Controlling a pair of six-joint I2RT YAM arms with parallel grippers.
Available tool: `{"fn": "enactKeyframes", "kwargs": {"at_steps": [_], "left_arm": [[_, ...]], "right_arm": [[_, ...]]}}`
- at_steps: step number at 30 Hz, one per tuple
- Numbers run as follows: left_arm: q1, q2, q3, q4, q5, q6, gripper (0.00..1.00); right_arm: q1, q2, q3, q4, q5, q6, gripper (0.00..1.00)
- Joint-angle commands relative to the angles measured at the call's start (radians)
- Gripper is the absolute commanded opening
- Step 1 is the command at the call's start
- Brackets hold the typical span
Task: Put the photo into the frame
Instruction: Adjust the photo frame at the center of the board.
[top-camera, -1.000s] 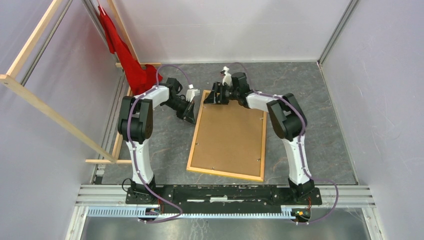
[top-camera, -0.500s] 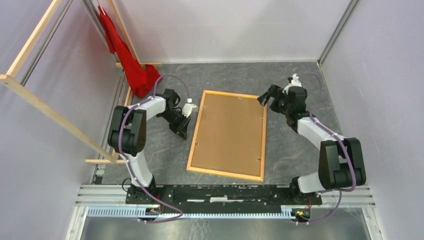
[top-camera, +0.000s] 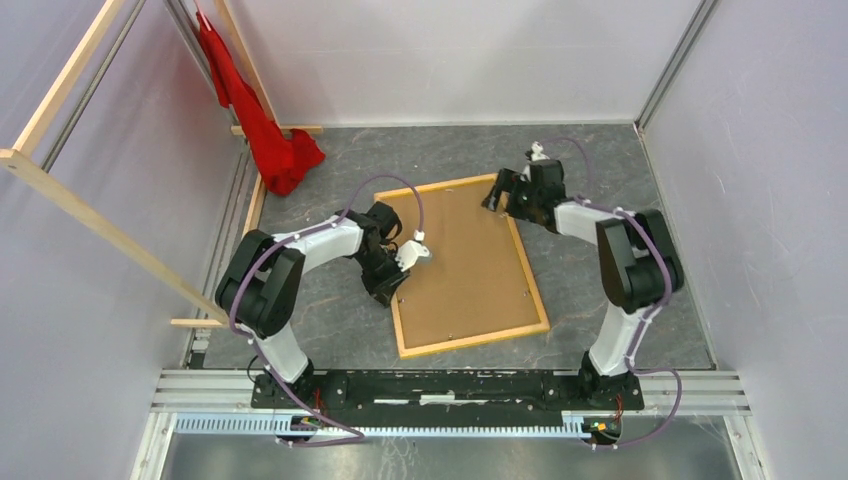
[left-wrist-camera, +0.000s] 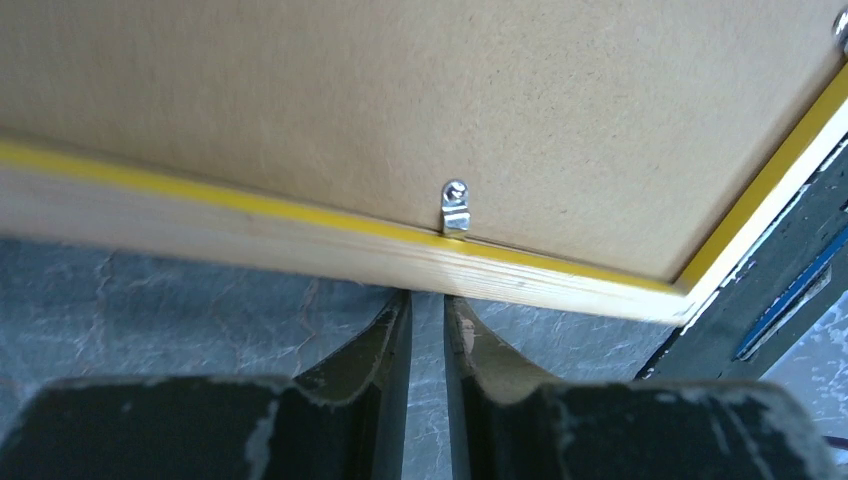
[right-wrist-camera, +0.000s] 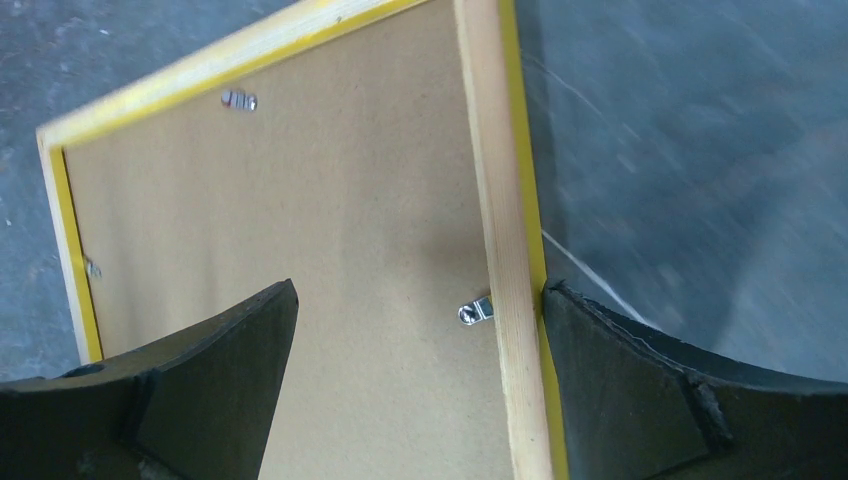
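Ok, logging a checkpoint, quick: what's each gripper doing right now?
Left gripper: nearly closed, holding nothing, at the edge of the frame.
Right gripper: open, the frame's edge between its fingers, not clamped.

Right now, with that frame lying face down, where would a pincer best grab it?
Probably by the wooden border rail, coming from outside its edge: the frame lies flat with the backing board filling its middle, so only the rim is narrow enough. The right pincer straddles that rail, open.

Your top camera looks steeply down on the whole thin yellow-edged wooden rectangular frame (top-camera: 476, 339) (left-wrist-camera: 300, 250) (right-wrist-camera: 505, 250); your left wrist camera faces its left rim close up, your right wrist camera its right rim; all share it
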Motion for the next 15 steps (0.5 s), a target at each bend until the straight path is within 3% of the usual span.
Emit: {"fn": "enactKeyframes", "kwargs": {"at_steps": [1,6,10,13,15], "left_arm": [[-0.113,0.063,-0.003,0.067,0.048,0.026,0.29],[-0.271,0.136,0.078,0.031,0.092,0.028,0.34],[-0.373,0.208,0.144,-0.03,0.144,0.04,0.43],[-0.396,0.245,0.202,-0.147,0.195,0.095,0.54],[-0.386,0.241,0.229,-0.249,0.198,0.143,0.57]], "right_arm": [[0.113,0.142,0.243,-0.017,-0.163,0.016,0.98],[0.202,0.306,0.483,-0.11,-0.274,0.002,0.98],[0.216,0.373,0.581,-0.144,-0.346,-0.018,0.98],[0.192,0.384,0.724,-0.323,-0.263,-0.124,0.98],[0.154,0.335,0.745,-0.356,-0.21,-0.143,0.98]]}}
